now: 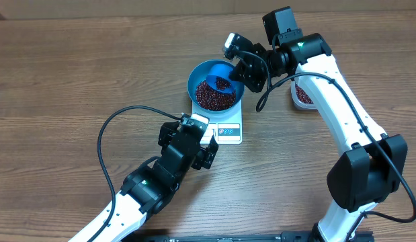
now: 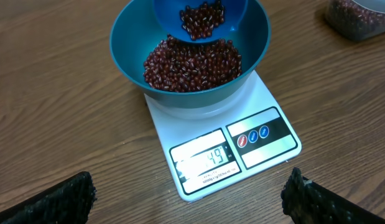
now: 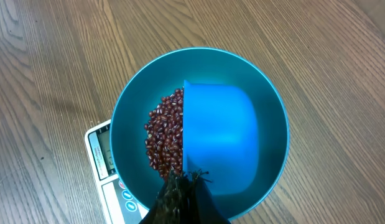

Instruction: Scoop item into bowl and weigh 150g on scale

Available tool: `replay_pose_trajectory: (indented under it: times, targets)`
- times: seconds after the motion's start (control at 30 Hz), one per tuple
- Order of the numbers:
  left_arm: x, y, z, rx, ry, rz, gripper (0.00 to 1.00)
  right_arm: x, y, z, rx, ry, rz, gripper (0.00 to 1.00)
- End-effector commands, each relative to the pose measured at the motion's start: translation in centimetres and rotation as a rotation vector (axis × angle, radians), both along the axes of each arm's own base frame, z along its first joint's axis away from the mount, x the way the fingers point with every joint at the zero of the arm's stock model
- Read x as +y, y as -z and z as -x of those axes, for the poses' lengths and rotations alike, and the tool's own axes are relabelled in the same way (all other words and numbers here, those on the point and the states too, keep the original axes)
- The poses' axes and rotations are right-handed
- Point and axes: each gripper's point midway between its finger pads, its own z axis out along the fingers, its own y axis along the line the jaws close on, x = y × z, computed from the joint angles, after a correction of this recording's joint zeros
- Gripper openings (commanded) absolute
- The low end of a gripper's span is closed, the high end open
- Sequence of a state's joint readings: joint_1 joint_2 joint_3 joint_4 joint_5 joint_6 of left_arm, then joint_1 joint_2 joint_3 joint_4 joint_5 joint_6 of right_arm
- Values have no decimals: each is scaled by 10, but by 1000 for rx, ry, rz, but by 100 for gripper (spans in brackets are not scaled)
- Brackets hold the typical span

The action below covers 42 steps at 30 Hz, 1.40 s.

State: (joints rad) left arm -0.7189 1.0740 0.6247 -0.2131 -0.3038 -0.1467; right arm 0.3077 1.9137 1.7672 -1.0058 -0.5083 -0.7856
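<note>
The blue bowl [image 1: 201, 75] stands on the white scale [image 1: 229, 132], holding a heap of dark red-brown beans [image 1: 212, 98]. My right gripper [image 1: 246, 72] is shut on the handle of a small blue scoop [image 1: 223, 70], which hangs tilted over the bowl with beans in it. In the left wrist view the scoop [image 2: 167, 15] is above the bowl [image 2: 127, 43], and the scale [image 2: 260, 137] shows 49 on its display. From the right wrist, the scoop [image 3: 220, 134] covers the right half of the bowl [image 3: 130, 124]. My left gripper [image 1: 202, 134] stands open beside the scale's front corner, empty.
A clear plastic tub [image 1: 303, 94] with more beans sits to the right of the scale, partly under my right arm; it shows at the top right of the left wrist view as tub [image 2: 360, 18]. A black cable loops over the wooden table [image 1: 60, 81] on the left.
</note>
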Motion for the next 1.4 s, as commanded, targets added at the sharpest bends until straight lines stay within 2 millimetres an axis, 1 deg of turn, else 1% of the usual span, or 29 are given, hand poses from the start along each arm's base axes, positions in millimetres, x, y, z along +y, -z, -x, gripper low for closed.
replay_pose_trajectory:
  times: [0.0,0.3,0.73,0.9,1.13,1.3,1.37]
  targets:
    - [5,5,-1,-2,-9,-31,100,3,-36,-1,-86,-8,-34,4]
    - [5,5,-1,-2,-8,-32,100,3,-36,-2,-56,31,-49,4]
    - [5,5,-1,-2,-8,-32,100,2,-42,-5,34,182,-101,4]
    - [5,5,-1,-2,-8,-32,100,-4,-50,-6,24,236,-95,4]
    - [5,5,-1,-2,-8,-32,100,-7,-70,1,-10,243,-109,4]
    - [5,5,-1,-2,-9,-31,99,-17,-78,-2,-21,330,-94,4]
    - [5,5,-1,-2,-9,-31,100,-18,-81,0,-22,342,-98,4]
